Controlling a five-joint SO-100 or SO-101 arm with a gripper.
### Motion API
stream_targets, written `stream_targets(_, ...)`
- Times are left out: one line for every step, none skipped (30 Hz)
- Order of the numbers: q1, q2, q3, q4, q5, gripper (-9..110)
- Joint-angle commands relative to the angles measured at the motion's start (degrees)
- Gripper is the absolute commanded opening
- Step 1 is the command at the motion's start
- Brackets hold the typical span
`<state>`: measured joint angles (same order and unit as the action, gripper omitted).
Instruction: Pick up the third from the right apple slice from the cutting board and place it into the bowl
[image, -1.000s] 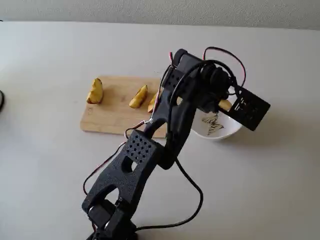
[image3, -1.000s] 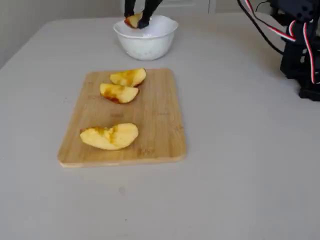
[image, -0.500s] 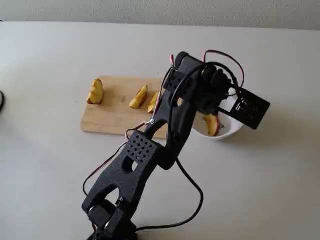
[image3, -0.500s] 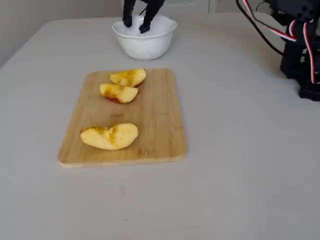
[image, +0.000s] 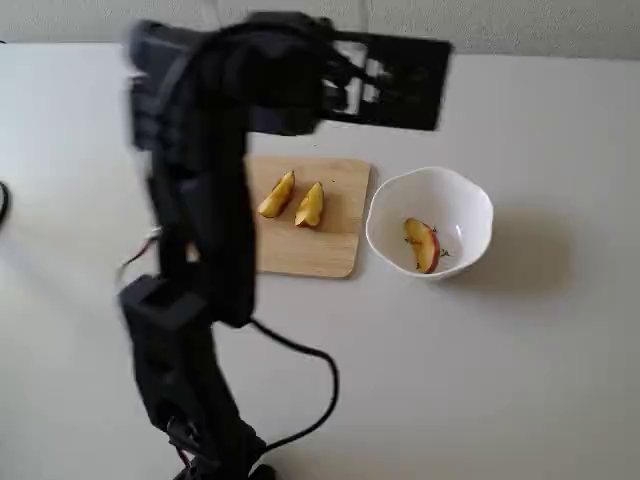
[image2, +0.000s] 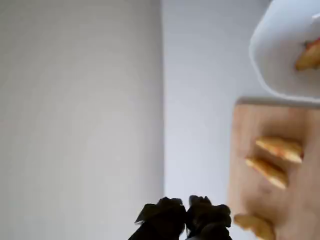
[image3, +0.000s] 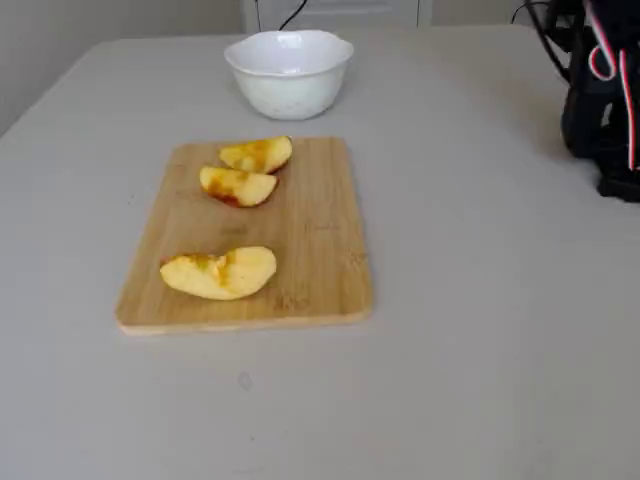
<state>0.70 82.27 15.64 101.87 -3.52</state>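
Note:
The apple slice (image: 422, 245), a narrow wedge with red skin, lies inside the white bowl (image: 470, 205). It also shows in the wrist view (image2: 310, 55), in the bowl (image2: 280, 50). In the other fixed view the bowl's wall (image3: 290, 85) hides it. The wooden cutting board (image: 335, 245) lies left of the bowl and holds three chunkier yellow slices (image3: 257, 154) (image3: 237, 186) (image3: 218, 273). My gripper (image2: 187, 216) is shut and empty. It is raised off the table, away from the board (image2: 250, 130). My blurred arm (image: 210, 200) hides the board's left part.
A black cable (image: 318, 372) loops on the table beside the arm's base (image: 190, 420). The base also shows at the far right in the other fixed view (image3: 605, 100). The pale table (image3: 480, 300) extends on all sides of the board.

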Motion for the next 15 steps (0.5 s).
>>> stream_targets(-7.12, 25.49, 13.01, 1.85, 0.79, 0)
stream_targets(-8.79, 29.62, 17.40, 1.85, 1.14, 0)
stream_targets(-10.55, 34.19, 21.88, 1.76, 1.32, 0)
stream_targets(-12.66, 38.94, 26.28, 1.49, 1.32, 0)
stream_targets(-14.77, 43.33, 30.32, 1.14, 1.32, 0)
stream_targets(-16.70, 47.55, 33.66, 0.88, 1.49, 0)
stream_targets(-18.46, 51.33, 36.21, 0.88, 1.93, 0)
stream_targets(-19.34, 54.49, 38.67, 0.97, 2.37, 0)
stream_targets(-19.51, 57.57, 41.66, 1.05, 3.08, 0)
stream_targets(-19.34, 61.00, 45.70, 0.44, 3.52, 0)
stream_targets(-19.16, 64.78, 50.80, -0.70, 3.69, 0)
stream_targets(-19.16, 69.35, 57.39, -2.72, 3.60, 0)
stream_targets(-19.25, 74.88, 65.13, -5.89, 3.08, 0)
stream_targets(-19.25, 80.68, 72.86, -9.67, 2.72, 0)
stream_targets(-18.72, 85.96, 79.89, -12.74, 3.25, 0)
